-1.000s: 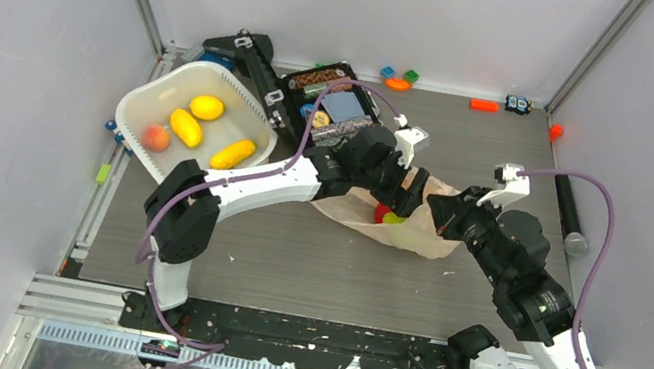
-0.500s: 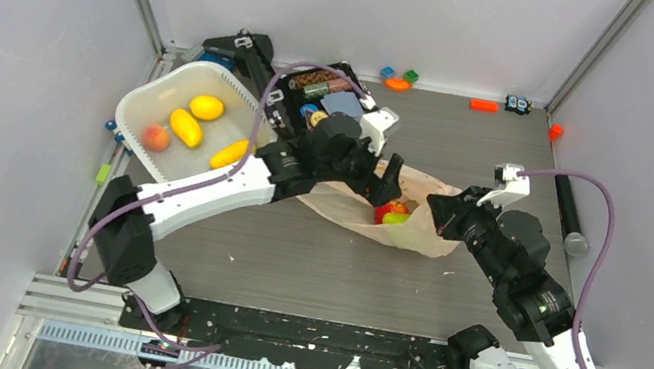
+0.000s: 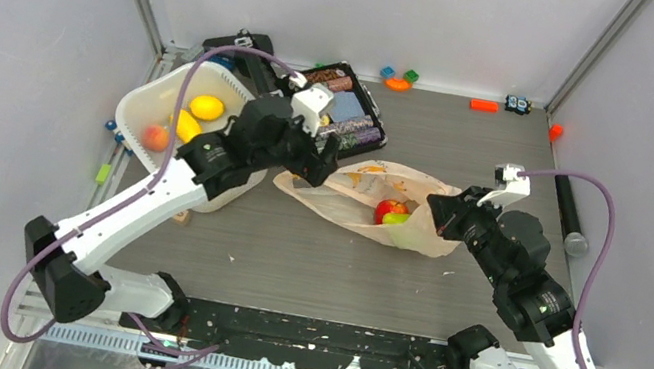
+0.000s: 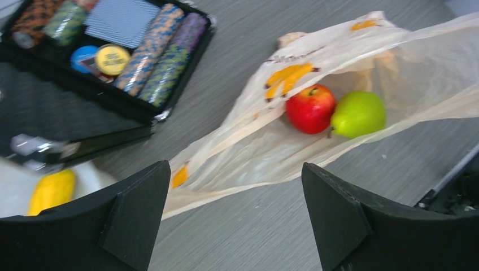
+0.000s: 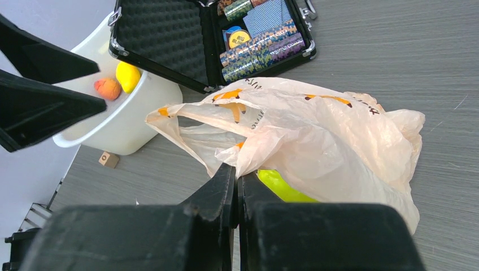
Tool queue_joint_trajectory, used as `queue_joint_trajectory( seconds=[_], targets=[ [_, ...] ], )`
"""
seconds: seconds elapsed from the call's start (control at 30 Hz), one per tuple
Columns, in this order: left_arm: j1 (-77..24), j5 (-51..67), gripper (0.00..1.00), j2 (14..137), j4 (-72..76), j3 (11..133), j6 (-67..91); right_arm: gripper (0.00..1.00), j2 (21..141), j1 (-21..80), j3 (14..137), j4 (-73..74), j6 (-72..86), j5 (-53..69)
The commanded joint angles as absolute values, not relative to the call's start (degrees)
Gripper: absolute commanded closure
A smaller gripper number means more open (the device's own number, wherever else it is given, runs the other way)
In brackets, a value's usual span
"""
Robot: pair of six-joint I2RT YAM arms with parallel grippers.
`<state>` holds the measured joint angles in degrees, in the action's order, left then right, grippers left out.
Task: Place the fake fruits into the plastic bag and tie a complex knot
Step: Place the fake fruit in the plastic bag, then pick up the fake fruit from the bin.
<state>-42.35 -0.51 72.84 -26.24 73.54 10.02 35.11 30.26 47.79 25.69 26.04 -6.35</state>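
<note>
The plastic bag [image 3: 371, 197] lies crumpled mid-table with its mouth facing left. Inside it rest a red apple [image 4: 310, 108] and a green pear [image 4: 358, 114]. My right gripper [image 5: 236, 169] is shut on the bag's near rim [image 5: 254, 149], holding it up over the pear [image 5: 282, 186]. My left gripper [image 3: 319, 158] hovers open and empty just left of the bag's mouth; in its wrist view [image 4: 236, 165] bare table shows between the fingers. More fake fruits sit in the white tub [image 3: 143, 96]: yellow ones [image 3: 205, 107] and a small orange one [image 3: 155, 137].
An open black case of poker chips [image 3: 341, 111] stands behind the bag, next to the tub. Small toy blocks [image 3: 398, 78] and an orange piece [image 3: 484, 105] lie along the back wall. A black tube [image 3: 569, 219] lies at the right. A small wooden cube [image 3: 182, 216] sits near the tub.
My left arm has drawn back leftward out of the bag's mouth toward the tub, its jaws spreading wider. The apple now lies uncovered in the bag. The right gripper has kept still.
</note>
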Motion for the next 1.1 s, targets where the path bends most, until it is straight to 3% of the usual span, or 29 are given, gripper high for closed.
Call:
queue_joint_trajectory(
  seconds=[0.0, 0.43, 0.73, 1.07],
  targets=[
    [-38.5, -2.8, 0.10, 68.4, -32.6, 73.2, 5.3, 0.95, 34.6, 30.5, 49.0, 23.4, 26.1, -7.0],
    [-15.1, -9.2, 0.05, 64.8, -36.0, 69.3, 14.7, 0.95, 34.3, 30.5, 48.8, 23.5, 26.1, -7.3],
    [-2.6, -10.3, 0.05, 77.5, -30.2, 71.6, 22.6, 0.95, 33.5, 30.5, 48.1, 22.8, 26.2, -7.1],
    [5.4, -16.0, 0.11, 96.5, -33.6, 84.1, 28.6, 0.95, 33.9, 30.5, 47.8, 21.9, 25.8, -6.7]
  ],
)
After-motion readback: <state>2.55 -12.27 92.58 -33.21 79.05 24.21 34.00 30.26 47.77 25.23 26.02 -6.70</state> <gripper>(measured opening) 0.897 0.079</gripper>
